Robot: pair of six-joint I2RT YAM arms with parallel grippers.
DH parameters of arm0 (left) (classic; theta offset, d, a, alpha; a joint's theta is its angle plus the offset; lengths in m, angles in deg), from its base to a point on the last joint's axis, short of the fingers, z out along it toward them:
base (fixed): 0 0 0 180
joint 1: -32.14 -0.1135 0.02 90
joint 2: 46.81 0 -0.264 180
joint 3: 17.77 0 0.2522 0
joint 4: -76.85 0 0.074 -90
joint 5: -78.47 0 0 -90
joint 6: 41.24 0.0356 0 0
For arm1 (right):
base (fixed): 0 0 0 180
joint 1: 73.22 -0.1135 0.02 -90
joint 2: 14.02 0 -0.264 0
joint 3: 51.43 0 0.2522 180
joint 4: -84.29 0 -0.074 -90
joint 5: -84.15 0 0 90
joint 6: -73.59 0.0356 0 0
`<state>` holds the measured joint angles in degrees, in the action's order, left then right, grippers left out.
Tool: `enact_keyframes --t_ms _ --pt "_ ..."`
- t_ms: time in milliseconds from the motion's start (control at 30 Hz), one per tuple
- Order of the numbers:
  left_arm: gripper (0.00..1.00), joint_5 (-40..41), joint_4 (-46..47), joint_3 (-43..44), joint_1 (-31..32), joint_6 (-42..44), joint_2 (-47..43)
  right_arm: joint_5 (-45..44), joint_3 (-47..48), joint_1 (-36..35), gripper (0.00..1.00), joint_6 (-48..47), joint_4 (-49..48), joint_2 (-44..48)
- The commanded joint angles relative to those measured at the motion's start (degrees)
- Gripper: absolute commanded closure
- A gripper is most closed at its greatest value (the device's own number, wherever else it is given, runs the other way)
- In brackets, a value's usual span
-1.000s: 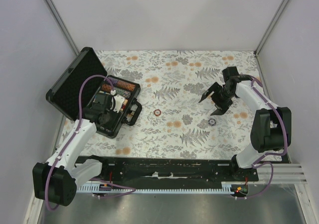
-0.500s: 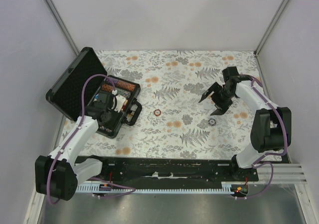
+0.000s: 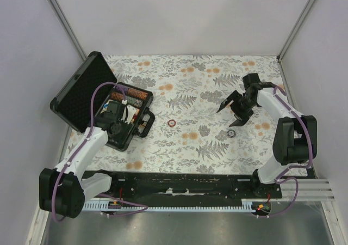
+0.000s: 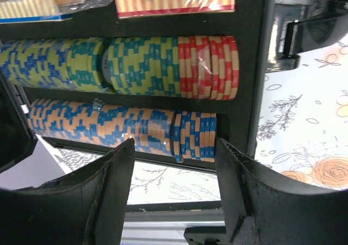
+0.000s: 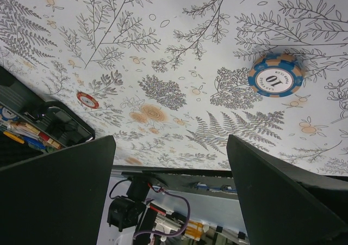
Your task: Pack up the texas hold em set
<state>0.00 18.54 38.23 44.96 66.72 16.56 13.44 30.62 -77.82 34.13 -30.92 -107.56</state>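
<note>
The open case [image 3: 76, 100] sits at 9 o'clock on the table [image 3: 206, 147]; the left gripper [image 4: 174, 144] hangs over its chip rows [image 4: 147, 65], fingers parted and empty. At 3 o'clock the right gripper [image 5: 171, 139] gapes wide, a blue chip [image 5: 276, 75] loose at its 6 o'clock.

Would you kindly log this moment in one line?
left fingers open over chip rows; right fingers open, empty; blue chip, red chip loose
</note>
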Motion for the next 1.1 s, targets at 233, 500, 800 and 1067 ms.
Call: enact_keyframes --t_ms 233,500,800,1067 --pt "0.33 5.1 1.8 0.2 -0.3 1.6 0.7 1.4 1.5 0.6 0.09 0.2 -0.7 -1.2" --pt "0.32 7.8 0.9 -0.2 -0.3 0.6 -0.2 1.1 1.2 0.8 0.09 0.2 -0.7 -1.1" --pt "0.32 1.0 -0.2 1.1 -0.3 1.4 -3.7 -0.2 1.2 0.8 0.09 -1.4 0.3 -0.8" --pt "0.32 -2.9 -1.9 1.7 -0.3 2.0 -4.4 -4.4 1.1 0.8 0.10 -2.6 2.3 -0.9"
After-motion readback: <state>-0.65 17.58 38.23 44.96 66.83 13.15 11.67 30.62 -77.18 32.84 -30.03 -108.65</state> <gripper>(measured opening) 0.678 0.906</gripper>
